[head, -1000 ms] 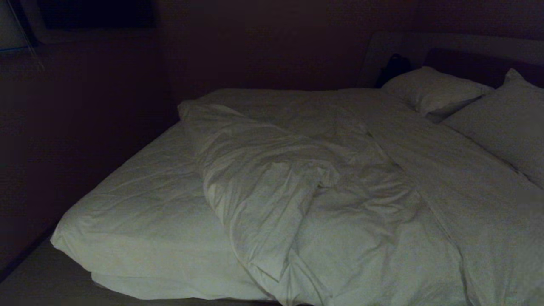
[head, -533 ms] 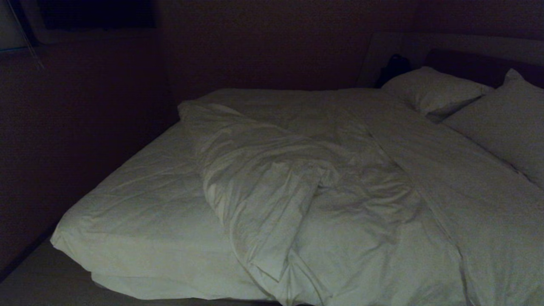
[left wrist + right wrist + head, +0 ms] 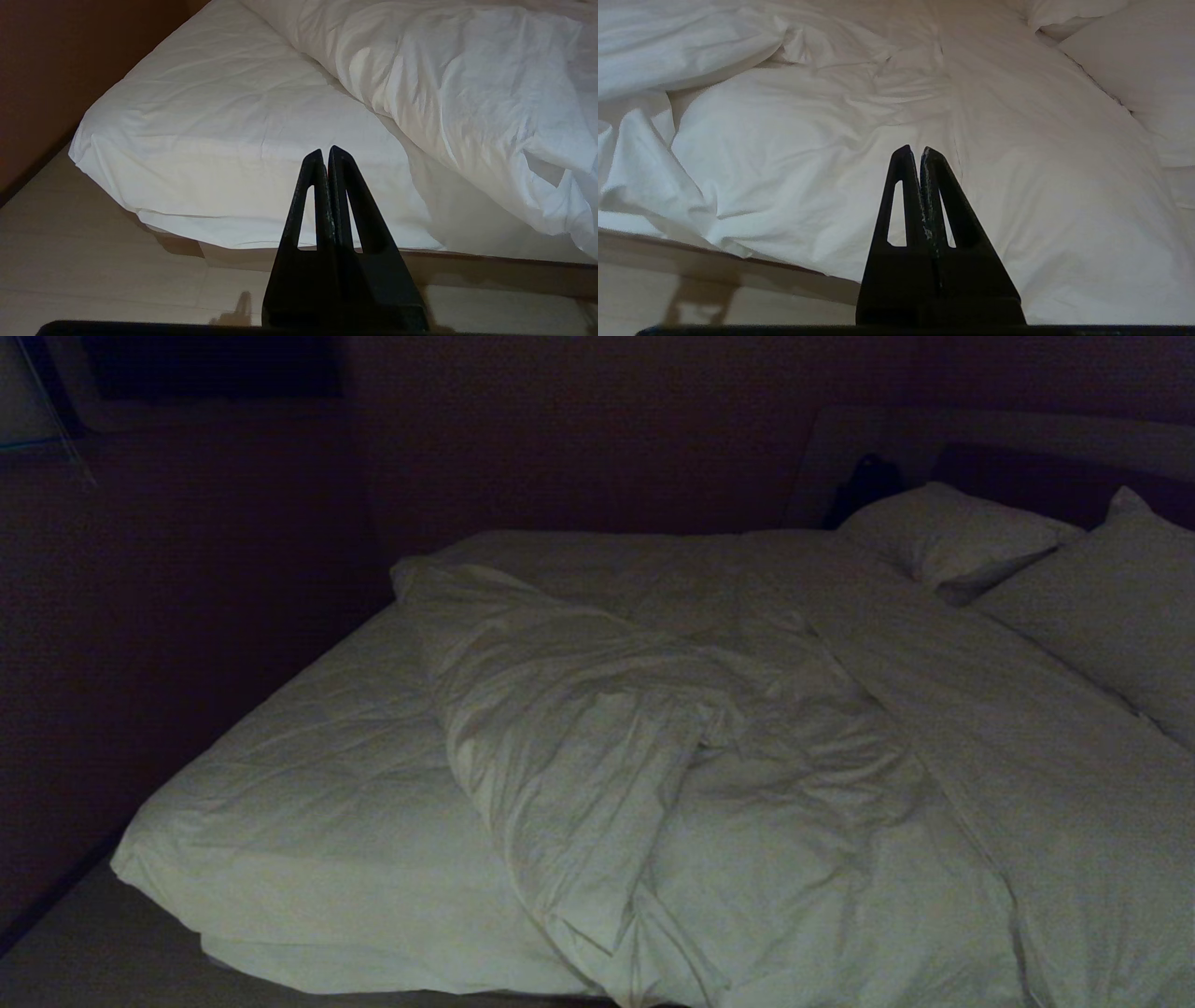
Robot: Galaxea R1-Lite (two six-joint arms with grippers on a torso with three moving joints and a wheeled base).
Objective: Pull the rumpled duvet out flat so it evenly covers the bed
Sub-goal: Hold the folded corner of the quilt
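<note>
The white duvet (image 3: 709,747) lies rumpled across the middle and right of the bed (image 3: 308,821), folded back so the bare mattress corner shows on the left. Neither arm appears in the head view. My left gripper (image 3: 325,150) is shut and empty, hanging off the bed's near side and facing the bare mattress (image 3: 224,121), with the duvet's folded edge (image 3: 448,102) beside it. Shut and empty as well, my right gripper (image 3: 915,150) hangs off the near side over the duvet (image 3: 822,140), apart from it.
Two white pillows (image 3: 943,537) (image 3: 1111,607) lie at the right against the dark headboard (image 3: 1027,476). A dark wall (image 3: 187,616) runs close along the bed's left side. Pale floor (image 3: 117,280) lies in front of the low platform base (image 3: 490,273).
</note>
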